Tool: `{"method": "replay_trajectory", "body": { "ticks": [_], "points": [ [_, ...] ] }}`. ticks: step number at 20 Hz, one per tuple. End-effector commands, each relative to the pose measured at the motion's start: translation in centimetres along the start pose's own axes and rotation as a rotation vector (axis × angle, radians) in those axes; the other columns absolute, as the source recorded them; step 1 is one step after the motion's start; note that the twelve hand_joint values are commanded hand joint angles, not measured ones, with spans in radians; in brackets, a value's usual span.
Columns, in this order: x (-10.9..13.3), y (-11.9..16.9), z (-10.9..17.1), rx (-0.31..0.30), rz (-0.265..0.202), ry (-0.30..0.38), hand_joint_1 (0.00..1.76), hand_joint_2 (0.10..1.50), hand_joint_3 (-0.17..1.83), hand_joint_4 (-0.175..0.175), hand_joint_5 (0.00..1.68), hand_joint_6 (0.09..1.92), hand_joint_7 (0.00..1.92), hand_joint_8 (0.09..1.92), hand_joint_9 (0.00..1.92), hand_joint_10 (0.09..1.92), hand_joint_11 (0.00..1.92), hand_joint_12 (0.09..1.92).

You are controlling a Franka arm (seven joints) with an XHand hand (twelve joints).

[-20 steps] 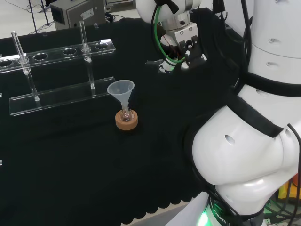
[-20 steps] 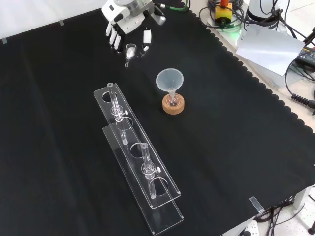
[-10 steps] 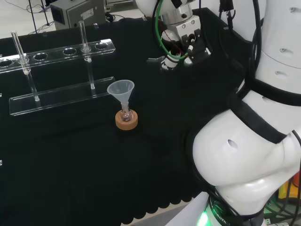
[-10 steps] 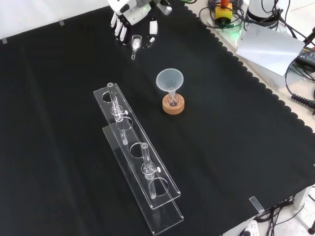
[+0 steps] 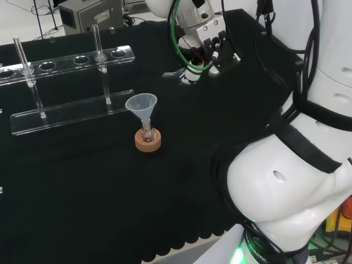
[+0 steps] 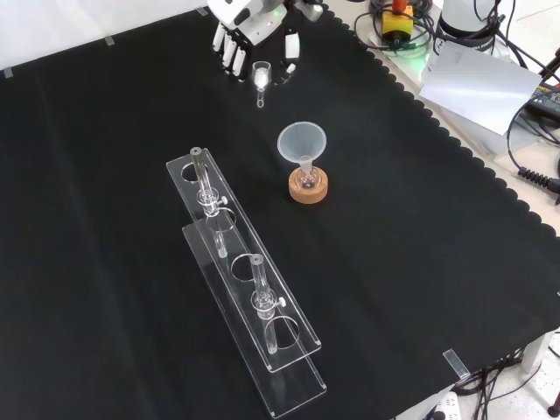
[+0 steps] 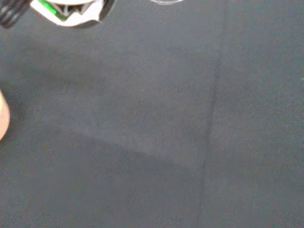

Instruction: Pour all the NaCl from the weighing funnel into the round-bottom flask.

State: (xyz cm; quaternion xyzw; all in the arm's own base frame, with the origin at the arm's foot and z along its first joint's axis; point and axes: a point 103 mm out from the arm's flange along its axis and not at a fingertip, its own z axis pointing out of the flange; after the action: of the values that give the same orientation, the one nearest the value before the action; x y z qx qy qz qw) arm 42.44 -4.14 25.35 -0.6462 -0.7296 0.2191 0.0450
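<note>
A small round-bottom flask (image 6: 307,179) sits on a cork ring (image 6: 308,188) mid-cloth, with a clear plastic funnel (image 6: 302,141) standing in its neck. The same funnel (image 5: 142,104), flask (image 5: 147,133) and cork ring (image 5: 148,141) show in the head view. The hand (image 6: 254,39) hangs above the cloth at the top of the front view, shut on the small glass weighing funnel (image 6: 260,77), whose spout points down toward the plastic funnel. In the head view the hand (image 5: 212,48) is to the upper right of the flask, with the weighing funnel (image 5: 179,75) sticking out to its left.
A clear two-tier acrylic rack (image 6: 245,289) with upright glass tubes (image 6: 202,175) runs down the front view to the left of the flask. In the head view the rack (image 5: 69,82) lies behind and left of the flask. The arm's white links (image 5: 297,165) stand at the head view's right.
The hand, holding the weighing funnel, has moved to the right in the front view and leftward in the head view, closer to the plastic funnel. The flask and rack have not moved.
</note>
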Motion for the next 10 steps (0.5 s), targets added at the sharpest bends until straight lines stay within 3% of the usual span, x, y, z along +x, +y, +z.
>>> {"method": "replay_trajectory", "body": {
  "ticks": [1, 10],
  "points": [
    [2.3, -2.3, -1.0, 0.053, -0.045, -0.050, 1.10, 0.64, 0.81, 0.175, 1.15, 0.96, 0.77, 0.61, 1.08, 0.39, 0.75, 1.14],
    [4.3, -3.7, -1.9, 0.070, -0.074, -0.112, 1.10, 0.63, 0.81, 0.175, 1.15, 0.95, 0.77, 0.61, 1.09, 0.38, 0.75, 1.14]
  ]
}}
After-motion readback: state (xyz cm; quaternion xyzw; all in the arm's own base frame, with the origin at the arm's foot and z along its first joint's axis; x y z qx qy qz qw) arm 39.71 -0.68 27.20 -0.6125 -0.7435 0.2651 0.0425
